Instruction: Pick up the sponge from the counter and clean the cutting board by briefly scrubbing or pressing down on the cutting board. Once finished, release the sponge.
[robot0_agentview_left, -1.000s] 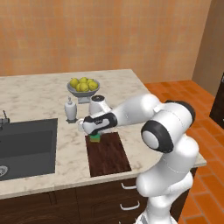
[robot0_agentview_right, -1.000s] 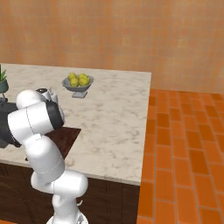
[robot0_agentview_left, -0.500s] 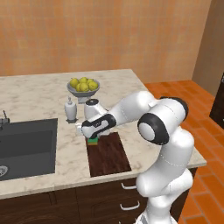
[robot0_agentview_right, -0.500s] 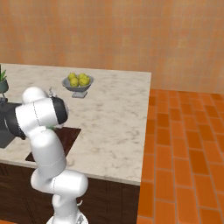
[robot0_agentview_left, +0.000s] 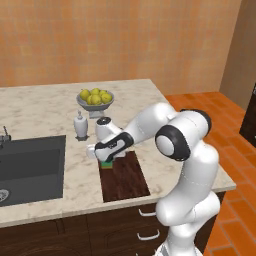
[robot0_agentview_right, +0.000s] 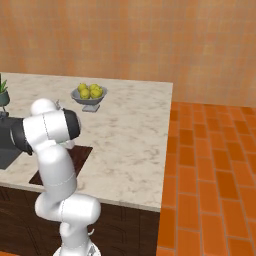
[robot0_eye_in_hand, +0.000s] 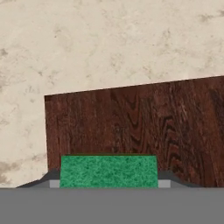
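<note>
- The sponge (robot0_eye_in_hand: 108, 171) is being pinched in the hand (robot0_agentview_left: 106, 159) over the cutting board (robot0_agentview_left: 125, 177) on the bench (robot0_agentview_left: 45, 107).
- Scrubbing is judged underway; pressing down, then release, is being called for.

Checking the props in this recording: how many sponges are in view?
1. The sponge sits between the gripper jaws, over the far end of the cutting board, near the sink. Any others could be hidden behind the arm.

We reached our arm (robot0_agentview_left: 150, 125) forward and low, elbow bent, wrist tipped down, the gripper (robot0_agentview_left: 106, 161) clamped on the sponge (robot0_eye_in_hand: 108, 171) between both fingers.
</note>
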